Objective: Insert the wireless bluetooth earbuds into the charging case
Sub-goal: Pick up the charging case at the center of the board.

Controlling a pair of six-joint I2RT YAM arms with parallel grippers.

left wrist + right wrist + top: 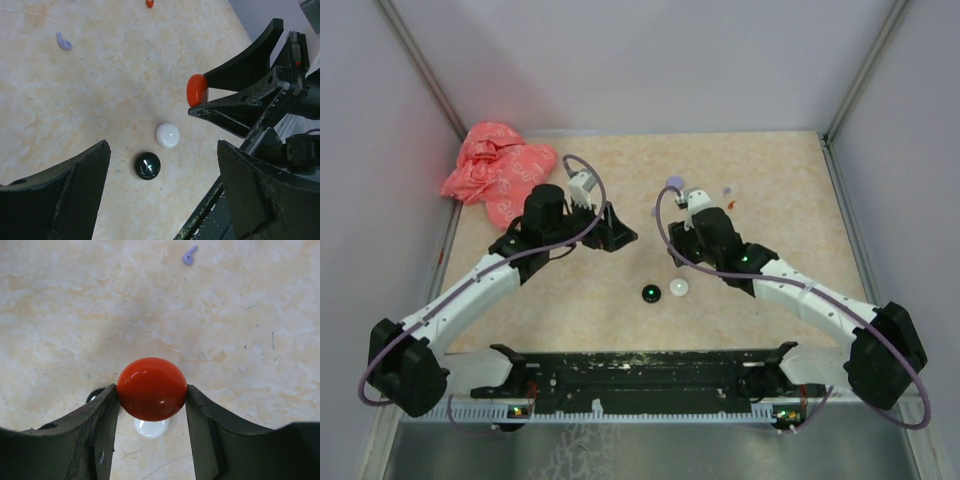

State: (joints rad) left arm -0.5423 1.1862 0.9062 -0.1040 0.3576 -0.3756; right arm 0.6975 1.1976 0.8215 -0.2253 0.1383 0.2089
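My right gripper (pixel 151 390) is shut on a glossy orange-red round disc (pixel 151 388) and holds it above the table; it also shows in the left wrist view (pixel 197 90). Below it lie a white disc (pixel 678 288) and a black disc (pixel 650 292), both seen between my left gripper's open, empty jaws (pixel 162 147). A tiny lilac stemmed earbud (pixel 63 42) lies further off, also in the right wrist view (pixel 189 256). A small orange-red earbud (pixel 730 204) lies behind the right arm. A lilac disc (pixel 673 183) sits at the back. Black and white earbuds are not visible.
A crumpled pink bag (pixel 498 170) lies at the back left corner. Grey walls enclose the tan table (pixel 770 170) on three sides. A black rail (pixel 640 370) runs along the near edge between the arm bases.
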